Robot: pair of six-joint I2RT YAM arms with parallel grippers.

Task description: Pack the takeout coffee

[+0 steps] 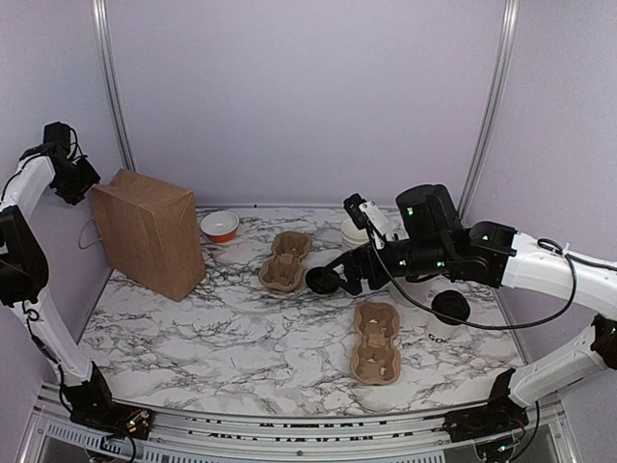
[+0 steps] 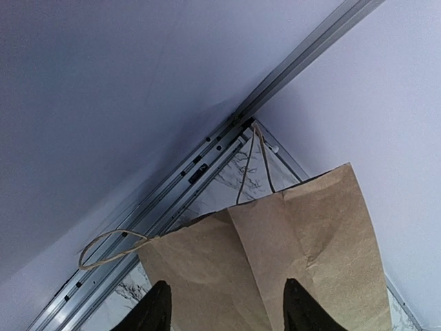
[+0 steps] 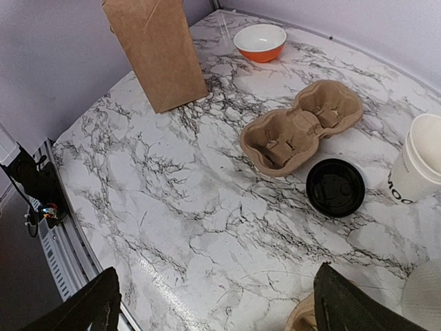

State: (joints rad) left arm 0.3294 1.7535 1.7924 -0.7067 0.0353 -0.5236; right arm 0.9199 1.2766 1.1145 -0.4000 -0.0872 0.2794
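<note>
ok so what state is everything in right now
paper bag: lying on its side
takeout coffee: upright, black lid on
loose black lid: flat on the table
lidless white cup: upright
far carrier: empty
near carrier: empty
bowl: upright, empty
left end effector: jaws apart at the bag's top
right end effector: open, holding nothing

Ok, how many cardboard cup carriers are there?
2. One carrier sits mid-table beside a loose black lid; the other carrier nearer the arms, beside the lidded cup. The bag could hide more.
</note>
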